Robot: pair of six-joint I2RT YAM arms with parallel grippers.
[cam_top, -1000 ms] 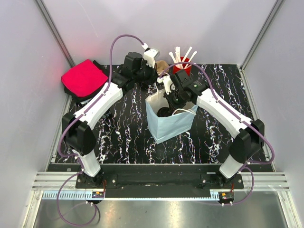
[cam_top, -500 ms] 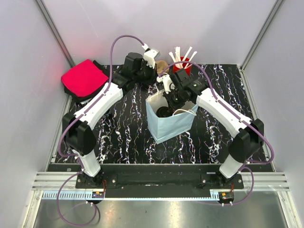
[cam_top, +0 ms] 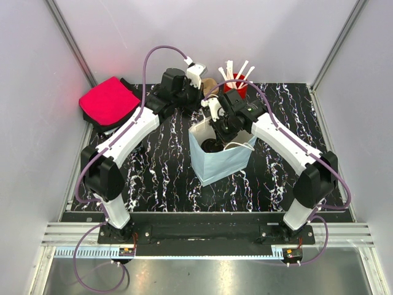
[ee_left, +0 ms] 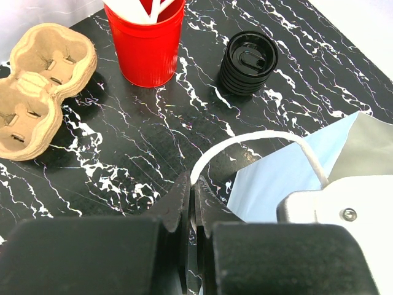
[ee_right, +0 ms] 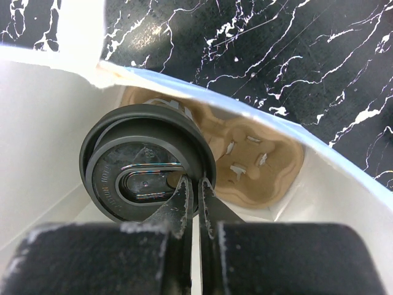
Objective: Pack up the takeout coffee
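Note:
The takeout coffee (ee_right: 138,169), a black cup with a black lid, stands in a brown cardboard carrier (ee_right: 261,166) inside the light blue paper bag (cam_top: 224,161). My right gripper (ee_right: 197,183) reaches down into the bag and is shut on the right rim of the cup's lid; in the top view it (cam_top: 215,136) is over the dark cup (cam_top: 210,146). My left gripper (ee_left: 193,184) is shut on the bag's white handle (ee_left: 245,138) at the bag's far edge (cam_top: 201,108), holding it up.
A red cup of white stirrers (ee_left: 147,43) stands behind the bag (cam_top: 236,86). A stack of black lids (ee_left: 249,60) and a second cardboard carrier (ee_left: 40,86) sit next to it. A red cloth (cam_top: 108,100) lies at the far left.
My right arm has shifted slightly toward the far left over the bag. The left arm and the bag have stayed where they were.

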